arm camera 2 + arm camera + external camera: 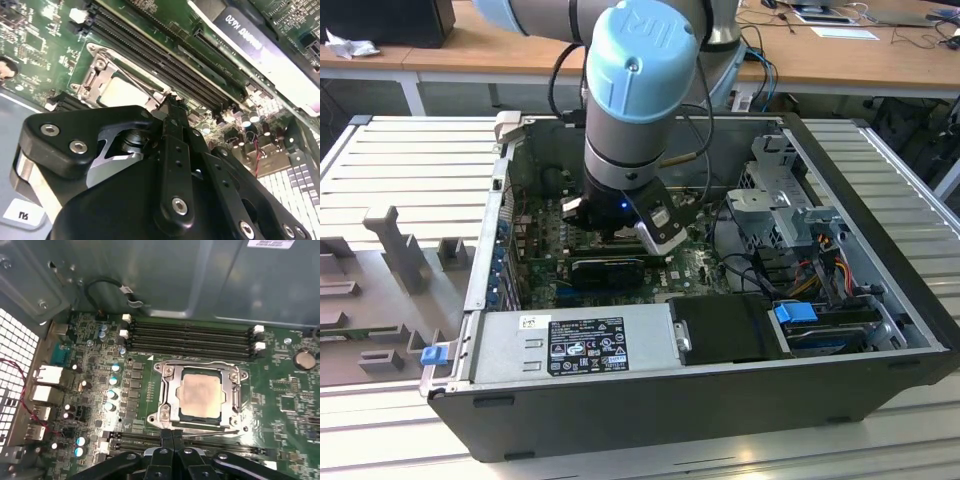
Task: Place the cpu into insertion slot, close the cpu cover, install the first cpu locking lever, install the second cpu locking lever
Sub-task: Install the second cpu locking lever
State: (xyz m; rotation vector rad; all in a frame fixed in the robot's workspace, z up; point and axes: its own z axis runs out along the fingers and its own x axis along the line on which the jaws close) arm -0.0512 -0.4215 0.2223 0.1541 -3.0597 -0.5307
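Note:
The cpu (200,395), with its pale beige top, lies seated in the insertion slot (164,416) on the green board. The silvery cpu cover (232,396) lies flat around it, and thin wire levers (200,363) run along the socket's edges. My gripper (172,434) is shut, its black fingertips pressed together right at the socket's near edge, beside a lever wire (205,426). The second wrist view shows the same fingertips (171,102) just off the cpu (125,92). In the exterior view my gripper (620,232) reaches down into the open computer case.
Long black memory slots (190,337) run beside the socket. A black card (260,45) lies further along the board. The power supply (575,345), a drive cage (780,190) and loose cables (820,260) crowd the case around the arm.

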